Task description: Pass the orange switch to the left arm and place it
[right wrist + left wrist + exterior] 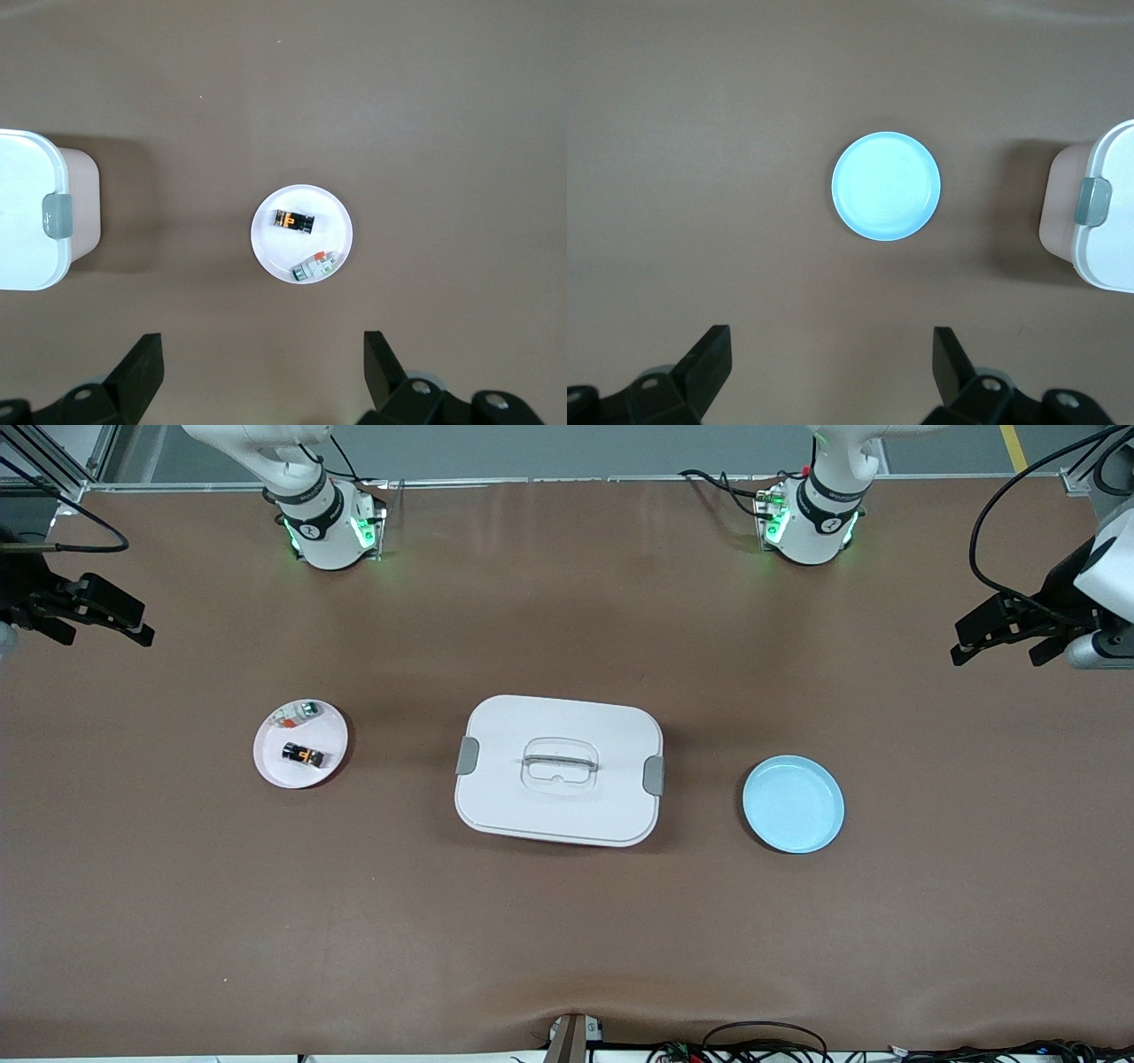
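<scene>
The orange switch (303, 755) (295, 221), a tiny black part with an orange end, lies on a small white plate (275, 766) (266, 248) toward the right arm's end of the table. The white box (558, 769) with grey latches stands at the table's middle; its end shows in both wrist views (1107, 212) (31, 212). My right gripper (142, 624) (263, 363) hangs open and empty over the table's edge, apart from the white plate. My left gripper (992, 657) (831, 363) hangs open and empty over the other end, apart from a blue plate.
A light blue plate (793, 803) (886, 186) sits bare between the box and the left arm's end. A small white piece with red-orange and green bits (297, 711) (316, 266) shares the white plate with the switch. Cables (762, 1045) lie along the edge nearest the front camera.
</scene>
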Robot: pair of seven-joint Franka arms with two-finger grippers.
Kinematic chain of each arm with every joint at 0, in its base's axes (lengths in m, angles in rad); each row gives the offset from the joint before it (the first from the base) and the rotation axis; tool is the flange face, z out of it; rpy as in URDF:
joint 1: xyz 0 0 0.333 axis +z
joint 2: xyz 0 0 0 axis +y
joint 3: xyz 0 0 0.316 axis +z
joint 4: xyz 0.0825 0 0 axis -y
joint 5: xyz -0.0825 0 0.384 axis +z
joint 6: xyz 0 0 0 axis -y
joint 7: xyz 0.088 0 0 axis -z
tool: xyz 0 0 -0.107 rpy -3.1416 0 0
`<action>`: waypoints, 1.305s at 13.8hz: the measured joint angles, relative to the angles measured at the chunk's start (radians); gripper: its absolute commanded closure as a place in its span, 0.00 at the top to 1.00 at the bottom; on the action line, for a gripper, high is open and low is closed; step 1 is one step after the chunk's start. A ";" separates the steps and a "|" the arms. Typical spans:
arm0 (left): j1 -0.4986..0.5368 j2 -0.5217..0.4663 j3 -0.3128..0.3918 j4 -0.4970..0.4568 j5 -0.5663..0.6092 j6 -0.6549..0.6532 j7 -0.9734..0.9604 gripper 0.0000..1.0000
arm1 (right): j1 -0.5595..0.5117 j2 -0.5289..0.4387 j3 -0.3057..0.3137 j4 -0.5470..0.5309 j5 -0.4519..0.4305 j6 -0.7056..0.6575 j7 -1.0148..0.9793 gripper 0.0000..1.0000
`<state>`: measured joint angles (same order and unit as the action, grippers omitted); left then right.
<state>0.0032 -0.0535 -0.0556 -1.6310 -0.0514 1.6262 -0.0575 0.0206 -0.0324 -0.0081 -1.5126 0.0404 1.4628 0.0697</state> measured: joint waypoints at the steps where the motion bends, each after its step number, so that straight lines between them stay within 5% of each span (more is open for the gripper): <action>1: 0.000 0.000 0.000 0.000 0.000 0.000 0.000 1.00 | 0.025 0.000 -0.030 0.002 0.000 0.003 0.000 1.00; 18: 0.003 0.012 -0.021 0.000 0.000 0.000 -0.002 1.00 | 0.005 0.004 -0.081 0.031 0.000 -0.083 0.021 1.00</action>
<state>0.0064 -0.0411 -0.0770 -1.6311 -0.0514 1.6262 -0.0597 0.0252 -0.0284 -0.0889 -1.4811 0.0407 1.3801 0.0909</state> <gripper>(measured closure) 0.000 0.000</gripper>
